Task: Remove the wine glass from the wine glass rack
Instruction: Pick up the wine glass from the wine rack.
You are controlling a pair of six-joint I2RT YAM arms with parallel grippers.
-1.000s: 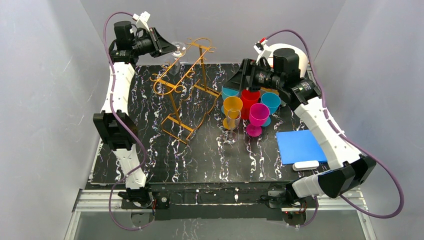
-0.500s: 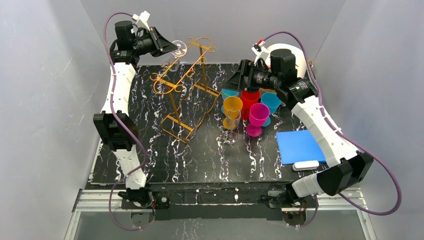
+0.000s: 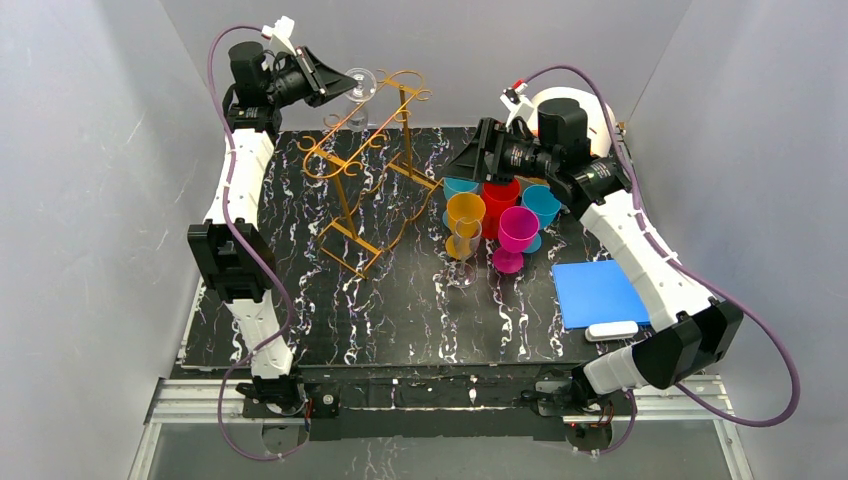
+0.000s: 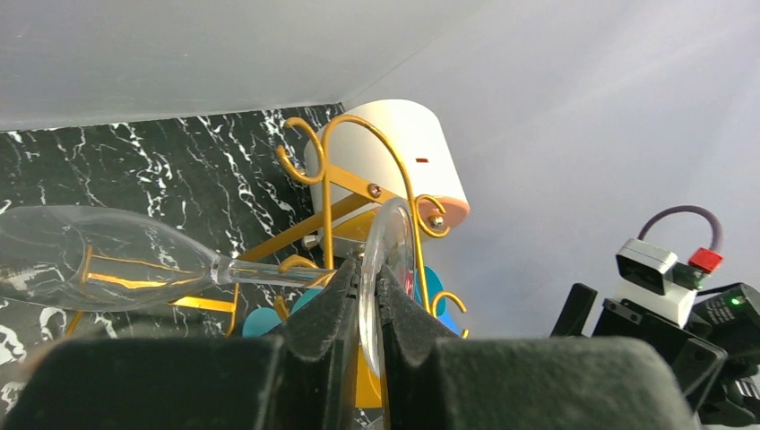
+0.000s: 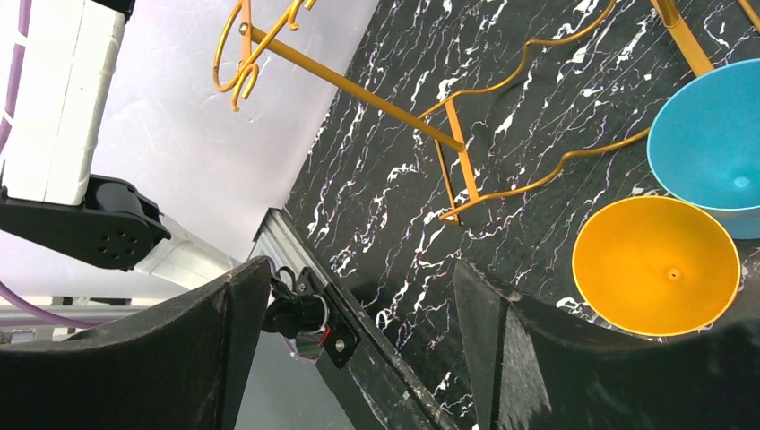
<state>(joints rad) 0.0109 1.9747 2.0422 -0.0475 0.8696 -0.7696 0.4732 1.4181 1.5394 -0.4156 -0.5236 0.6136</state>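
Gold rack (image 4: 327, 219), seemingly clear glass (image 4: 116, 269)

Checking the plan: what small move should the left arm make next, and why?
Probably draw the clear wine glass outward past the gold wire rack's curled ends: the left gripper's jaws pinch its foot, but rack bars show through its bowl.

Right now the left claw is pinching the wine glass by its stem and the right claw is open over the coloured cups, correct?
No: the left claw pinches the wine glass by its round foot, not its stem; the left wrist view shows it. The rest holds.
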